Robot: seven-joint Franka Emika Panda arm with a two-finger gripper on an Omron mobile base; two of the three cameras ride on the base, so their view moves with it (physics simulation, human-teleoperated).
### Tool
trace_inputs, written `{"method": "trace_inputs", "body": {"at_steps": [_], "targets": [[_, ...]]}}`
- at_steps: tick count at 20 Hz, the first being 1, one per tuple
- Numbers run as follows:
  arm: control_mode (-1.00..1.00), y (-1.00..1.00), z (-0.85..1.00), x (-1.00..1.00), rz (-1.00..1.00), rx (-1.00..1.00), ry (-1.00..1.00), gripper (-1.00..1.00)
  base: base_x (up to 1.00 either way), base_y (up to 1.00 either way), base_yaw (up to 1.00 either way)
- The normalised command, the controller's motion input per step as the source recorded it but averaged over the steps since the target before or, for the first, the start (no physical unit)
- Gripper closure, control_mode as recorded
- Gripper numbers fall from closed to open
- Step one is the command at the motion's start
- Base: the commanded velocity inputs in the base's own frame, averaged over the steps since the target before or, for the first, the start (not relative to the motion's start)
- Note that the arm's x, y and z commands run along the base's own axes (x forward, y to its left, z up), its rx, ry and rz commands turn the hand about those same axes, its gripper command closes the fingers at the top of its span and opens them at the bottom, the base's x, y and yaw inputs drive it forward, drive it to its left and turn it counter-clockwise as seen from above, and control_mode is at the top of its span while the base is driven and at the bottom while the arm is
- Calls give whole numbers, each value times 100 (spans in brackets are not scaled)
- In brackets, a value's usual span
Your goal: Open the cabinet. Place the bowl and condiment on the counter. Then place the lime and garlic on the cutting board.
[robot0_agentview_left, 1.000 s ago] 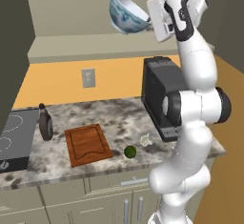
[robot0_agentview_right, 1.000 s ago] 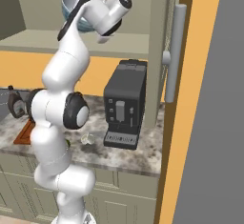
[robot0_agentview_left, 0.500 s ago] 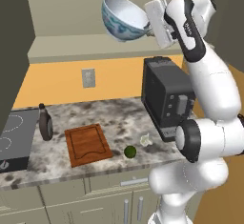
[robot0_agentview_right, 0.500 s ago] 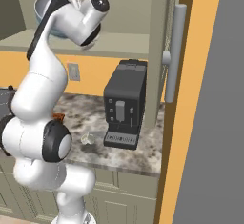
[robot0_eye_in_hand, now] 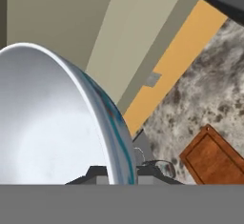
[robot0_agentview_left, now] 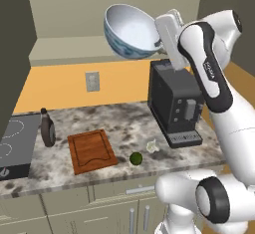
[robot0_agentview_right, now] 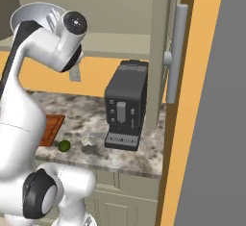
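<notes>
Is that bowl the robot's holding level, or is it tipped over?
Tipped. The bowl hangs in the air with its opening facing sideways, held by the rim in the gripper. Nothing shows inside.

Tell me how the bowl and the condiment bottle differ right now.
The bowl is held in the air by the gripper, up by the open cabinet; the condiment bottle stands on the counter, left of the cutting board. The bowl is tilted on its side; the bottle is upright. The bowl is wide, pale and blue-patterned; the bottle is slim and dark. Both are out of the cabinet.
</notes>
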Motion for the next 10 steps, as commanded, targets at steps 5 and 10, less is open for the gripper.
{"method": "trace_inputs", "body": {"at_steps": [5,10], "targets": [[-100,9,-25,-94,0,-5,0,100,0,0,0],[-100,6,-29,-77,0,-4,0,100,0,0,0]]}}
